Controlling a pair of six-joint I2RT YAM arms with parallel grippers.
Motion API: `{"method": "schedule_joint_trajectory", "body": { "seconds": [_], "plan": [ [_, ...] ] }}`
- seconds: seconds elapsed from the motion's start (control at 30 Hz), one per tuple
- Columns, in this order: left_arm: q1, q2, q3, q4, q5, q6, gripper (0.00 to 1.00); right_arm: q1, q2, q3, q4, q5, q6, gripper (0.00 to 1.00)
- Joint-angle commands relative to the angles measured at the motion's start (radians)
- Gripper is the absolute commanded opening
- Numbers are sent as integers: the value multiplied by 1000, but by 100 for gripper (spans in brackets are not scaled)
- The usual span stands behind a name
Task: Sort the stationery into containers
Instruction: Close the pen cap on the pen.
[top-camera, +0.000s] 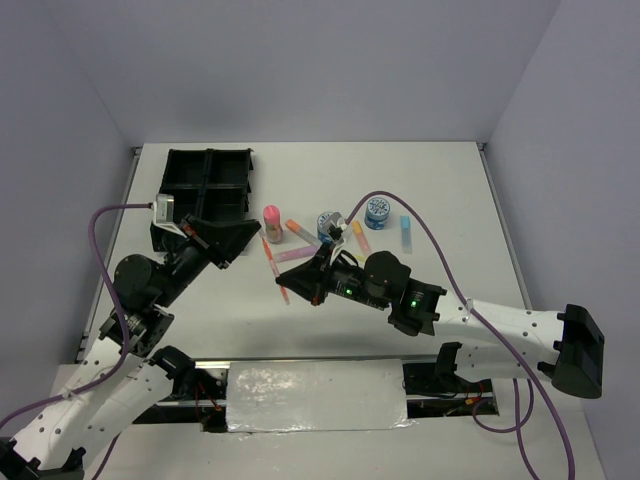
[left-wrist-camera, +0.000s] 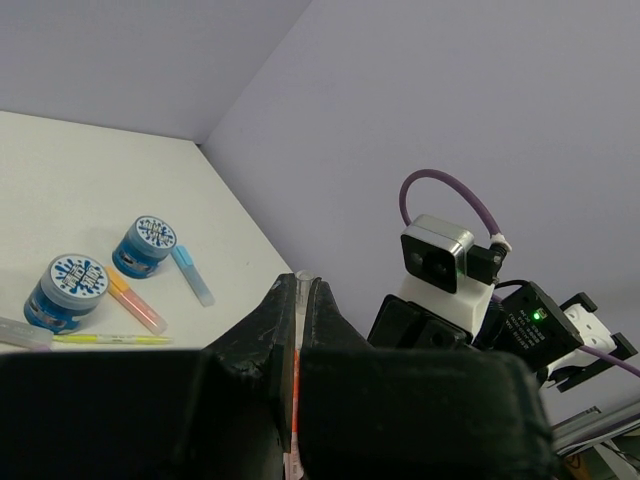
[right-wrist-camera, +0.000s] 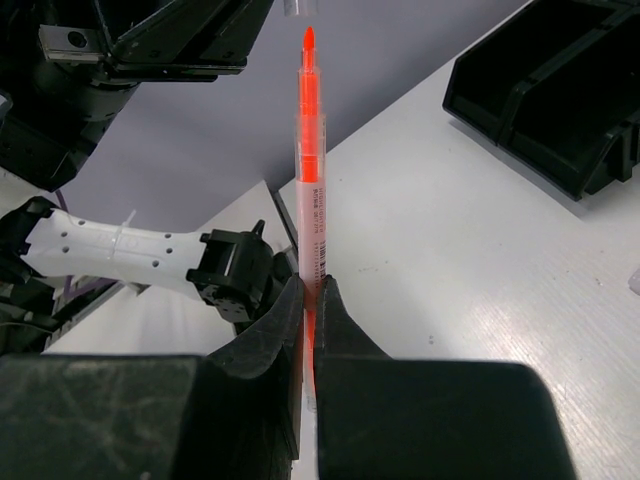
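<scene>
My right gripper (top-camera: 300, 283) (right-wrist-camera: 309, 285) is shut on a thin orange pen (top-camera: 274, 268) (right-wrist-camera: 311, 150) and holds it above the table, bare tip toward the left gripper. My left gripper (top-camera: 256, 234) (left-wrist-camera: 298, 285) is shut on a small clear cap (right-wrist-camera: 291, 8), just off the pen's tip. The black four-compartment tray (top-camera: 205, 190) (right-wrist-camera: 560, 90) stands at the far left. Two blue-patterned tins (top-camera: 330, 224) (top-camera: 377, 211), a pink-capped tube (top-camera: 272, 222), orange markers (top-camera: 300, 230) (top-camera: 360, 237), a pink marker (top-camera: 293, 255) and a light-blue marker (top-camera: 406, 233) lie on the table.
In the left wrist view the two tins (left-wrist-camera: 66, 290) (left-wrist-camera: 145, 245), an orange marker (left-wrist-camera: 137, 305), the light-blue marker (left-wrist-camera: 191, 275) and a thin yellow-green pen (left-wrist-camera: 112, 339) lie close together. The table's back and side edges meet grey walls.
</scene>
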Motion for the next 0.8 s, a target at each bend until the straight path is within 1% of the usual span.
{"method": "schedule_joint_trajectory", "body": {
  "seconds": [0.0, 0.57, 0.77],
  "plan": [
    [-2, -1, -1, 49, 13, 20, 0, 5, -21, 47, 29, 16, -19, 0],
    [-2, 15, -17, 77, 42, 2, 0, -6, -33, 78, -5, 31, -60, 0],
    [-2, 23, -19, 105, 70, -26, 0, -12, -27, 72, 21, 31, -65, 0]
  ]
}}
